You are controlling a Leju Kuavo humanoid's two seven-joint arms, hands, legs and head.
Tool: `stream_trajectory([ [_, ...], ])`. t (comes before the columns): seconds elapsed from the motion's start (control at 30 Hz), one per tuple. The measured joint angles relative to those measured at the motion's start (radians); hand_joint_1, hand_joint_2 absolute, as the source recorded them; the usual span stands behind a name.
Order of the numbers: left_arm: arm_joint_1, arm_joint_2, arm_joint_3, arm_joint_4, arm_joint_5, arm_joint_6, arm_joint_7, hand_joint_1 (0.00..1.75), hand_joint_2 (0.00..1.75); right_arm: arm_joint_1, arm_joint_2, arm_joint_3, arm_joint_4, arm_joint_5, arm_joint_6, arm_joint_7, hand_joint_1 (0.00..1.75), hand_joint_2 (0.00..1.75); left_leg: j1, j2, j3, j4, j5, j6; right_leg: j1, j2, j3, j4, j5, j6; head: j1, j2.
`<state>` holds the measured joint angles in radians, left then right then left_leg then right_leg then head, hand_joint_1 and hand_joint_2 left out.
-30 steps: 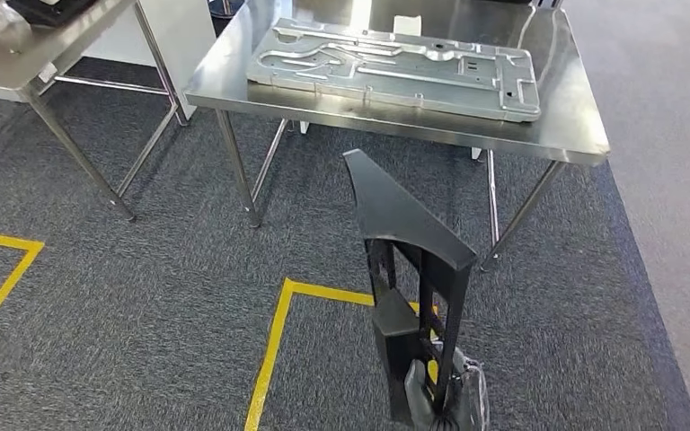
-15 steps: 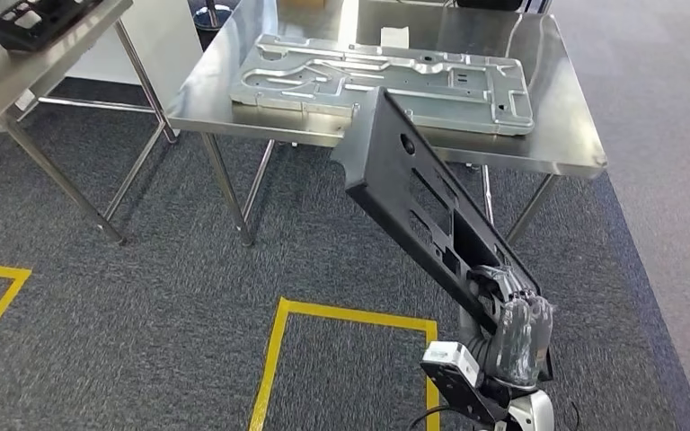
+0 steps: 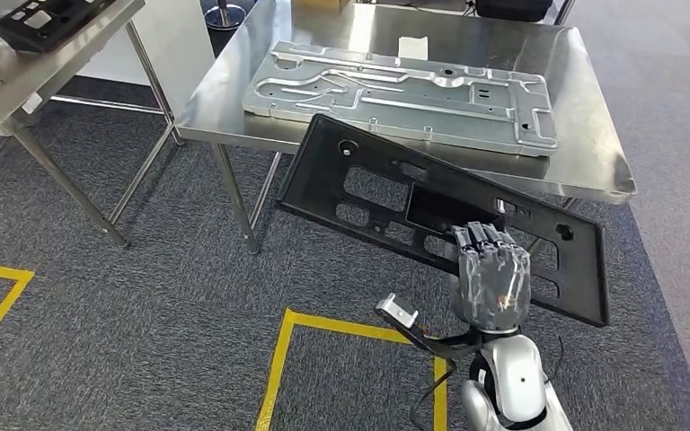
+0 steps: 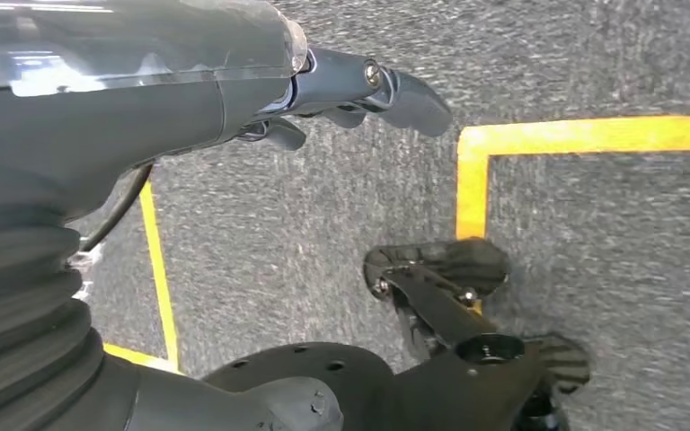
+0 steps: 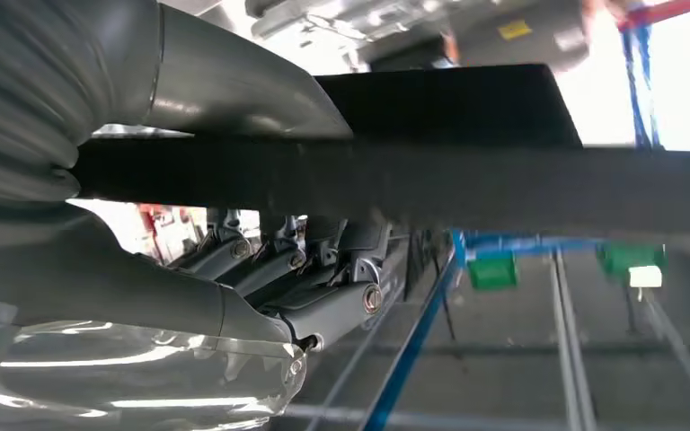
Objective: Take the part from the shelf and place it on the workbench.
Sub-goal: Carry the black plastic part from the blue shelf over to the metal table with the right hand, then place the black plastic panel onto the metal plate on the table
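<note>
The part is a long, flat black plastic panel [image 3: 368,189] with several cutouts. My right hand [image 3: 492,278] grips it near its middle, fingers wrapped over its near edge. The panel is tilted and hangs in the air just in front of the steel workbench [image 3: 584,153], its far corner overlapping the bench's front edge. In the right wrist view the black panel [image 5: 503,180] crosses edge-on, with my right hand's fingers [image 5: 305,269] clamped under it. My left hand [image 4: 323,90] hangs over the carpet, holding nothing, its fingers loosely apart.
A large stamped metal plate [image 3: 395,90] covers much of the workbench top. A second steel table [image 3: 18,81] at the left carries another black part [image 3: 49,18]. Yellow tape lines [image 3: 323,323] mark the grey carpet. Table legs [image 3: 234,189] stand ahead.
My right hand has risen and turned the panel from nearly upright and edge-on to a broad face lying across the view, closer to the bench's front edge.
</note>
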<state>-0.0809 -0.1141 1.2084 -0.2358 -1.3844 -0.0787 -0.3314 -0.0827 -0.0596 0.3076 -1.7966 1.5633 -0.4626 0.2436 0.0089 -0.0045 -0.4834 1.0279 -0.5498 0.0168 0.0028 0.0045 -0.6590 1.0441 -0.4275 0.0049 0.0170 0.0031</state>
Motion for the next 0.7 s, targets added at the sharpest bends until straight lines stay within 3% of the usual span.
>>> stream_trajectory([
  [0.1,-0.003,0.005,-0.01,0.002,-0.007,-0.003,0.001,0.0,1.75,-0.102,-0.077,0.127,0.063,0.005,0.062,0.111,1.75,1.75,-0.002,0.0,0.017,0.02,0.004,-0.019,-0.004,0.003,0.032,-0.021,-0.005,-0.016,0.0,0.0],
  [0.13,-0.004,0.007,-0.011,0.002,-0.009,-0.005,0.001,0.0,1.75,-0.128,-0.09,0.166,0.084,0.006,0.076,0.122,1.75,1.75,-0.002,0.0,0.007,0.046,-0.001,-0.023,-0.007,0.003,0.046,-0.025,-0.009,-0.022,-0.003,0.0],
  [0.17,-0.006,0.009,-0.012,0.002,-0.011,-0.006,0.001,0.0,1.75,-0.149,-0.098,0.202,0.105,0.006,0.086,0.123,1.75,1.75,-0.001,0.0,-0.017,0.092,-0.015,-0.025,-0.008,0.003,0.058,-0.028,-0.015,-0.026,-0.005,0.0],
  [0.23,-0.009,0.01,-0.013,0.003,-0.014,-0.007,0.001,0.0,1.75,-0.177,-0.108,0.255,0.143,0.006,0.094,0.11,1.75,1.75,0.001,0.0,-0.097,0.208,-0.066,-0.029,-0.006,0.002,0.073,-0.029,-0.03,-0.032,-0.009,0.0],
  [0.3,-0.004,0.011,-0.016,0.003,-0.018,-0.007,0.001,0.0,1.75,-0.187,-0.113,0.289,0.179,0.006,0.098,0.084,1.75,1.75,0.001,0.001,-0.162,0.262,-0.094,-0.029,-0.003,0.002,0.092,-0.029,-0.049,-0.034,-0.009,0.0],
  [0.33,-0.001,0.011,-0.017,0.004,-0.019,-0.006,0.002,0.0,1.75,-0.187,-0.113,0.299,0.194,0.006,0.1,0.071,1.75,1.75,0.001,0.001,-0.173,0.242,-0.078,-0.027,-0.001,0.002,0.105,-0.029,-0.059,-0.034,-0.009,0.0],
  [0.37,0.002,0.012,-0.018,0.004,-0.019,-0.005,0.002,0.0,1.75,-0.188,-0.113,0.305,0.208,0.006,0.104,0.062,1.75,1.75,0.0,0.001,-0.172,0.194,-0.038,-0.023,0.001,0.002,0.119,-0.028,-0.07,-0.033,-0.009,0.0],
  [0.43,0.007,0.015,-0.02,0.004,-0.019,-0.005,0.002,0.0,1.75,-0.192,-0.114,0.313,0.23,0.006,0.113,0.051,1.75,1.75,-0.004,0.001,-0.162,0.078,0.071,-0.014,0.004,0.002,0.142,-0.027,-0.092,-0.029,-0.007,0.0],
  [0.47,0.009,0.017,-0.02,0.004,-0.02,-0.005,0.003,0.0,1.75,-0.196,-0.115,0.317,0.24,0.006,0.119,0.046,1.75,1.75,-0.008,0.001,-0.157,0.043,0.107,-0.011,0.005,0.003,0.148,-0.027,-0.101,-0.024,-0.006,0.0],
  [0.5,0.01,0.018,-0.021,0.004,-0.02,-0.005,0.003,0.0,1.75,-0.199,-0.116,0.32,0.249,0.006,0.123,0.038,1.75,1.75,-0.011,0.001,-0.156,0.026,0.125,-0.007,0.005,0.004,0.151,-0.025,-0.107,-0.018,-0.004,0.0],
  [0.6,0.009,0.018,-0.024,0.005,-0.021,-0.005,0.005,0.0,1.75,-0.205,-0.116,0.322,0.269,0.006,0.13,0.009,1.75,1.75,-0.009,-0.001,-0.136,0.012,0.12,0.008,0.005,0.005,0.155,-0.01,-0.11,-0.002,-0.003,0.0],
  [0.63,0.008,0.018,-0.025,0.006,-0.021,-0.005,0.005,0.0,1.75,-0.208,-0.116,0.322,0.273,0.006,0.131,0.002,1.75,1.75,-0.006,-0.001,-0.123,0.003,0.118,0.013,0.005,0.004,0.143,0.016,-0.11,0.002,-0.001,0.0],
  [0.7,0.006,0.019,-0.027,0.006,-0.021,-0.005,0.005,0.0,1.75,-0.215,-0.116,0.322,0.281,0.006,0.132,-0.007,1.75,1.75,-0.002,-0.002,-0.099,-0.011,0.11,0.02,-0.001,0.002,0.082,0.114,-0.129,0.013,0.003,0.0],
])
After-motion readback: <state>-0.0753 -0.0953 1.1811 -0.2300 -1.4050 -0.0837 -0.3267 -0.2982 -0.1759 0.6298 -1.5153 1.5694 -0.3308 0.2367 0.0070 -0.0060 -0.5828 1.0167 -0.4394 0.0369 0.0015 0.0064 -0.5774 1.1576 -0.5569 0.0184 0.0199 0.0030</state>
